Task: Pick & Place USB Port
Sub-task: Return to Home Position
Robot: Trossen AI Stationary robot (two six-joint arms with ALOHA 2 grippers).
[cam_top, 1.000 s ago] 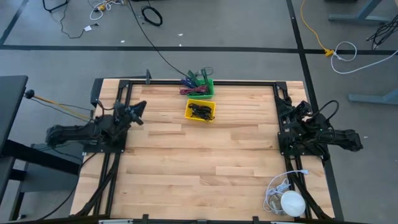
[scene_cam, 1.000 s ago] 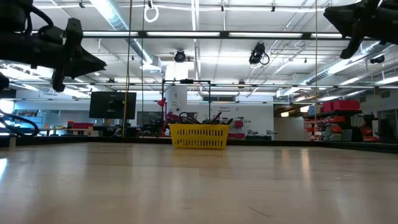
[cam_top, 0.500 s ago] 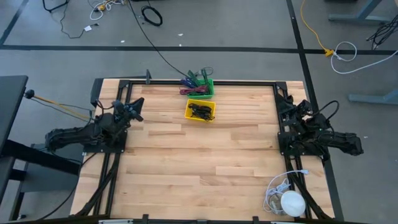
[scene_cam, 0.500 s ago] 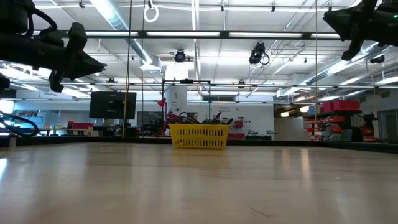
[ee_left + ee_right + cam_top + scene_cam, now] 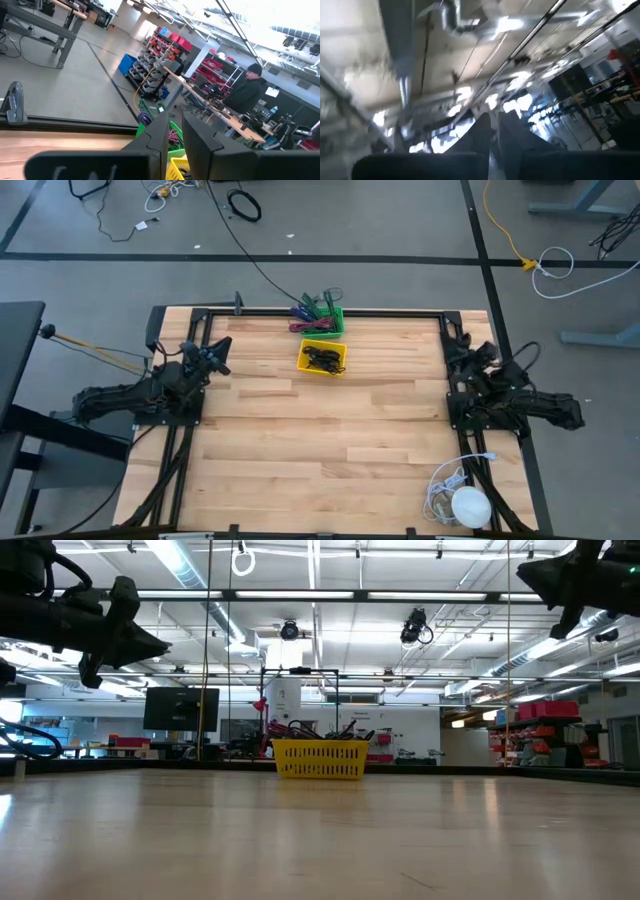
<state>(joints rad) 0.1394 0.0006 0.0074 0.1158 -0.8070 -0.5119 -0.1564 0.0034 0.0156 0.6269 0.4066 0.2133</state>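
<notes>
Yellow basket [image 5: 343, 361] sits near the far edge of the wooden table [image 5: 320, 442], black charger cable [image 5: 321, 358] heaped inside; the green basket [image 5: 338, 320] just behind holds the pink cable [image 5: 308, 328]. Left gripper [image 5: 222, 348] hangs over the left side, jaws pinched nearly together, empty. Right gripper [image 5: 453, 340], opposite, looks likewise closed, though its view blurs.
</notes>
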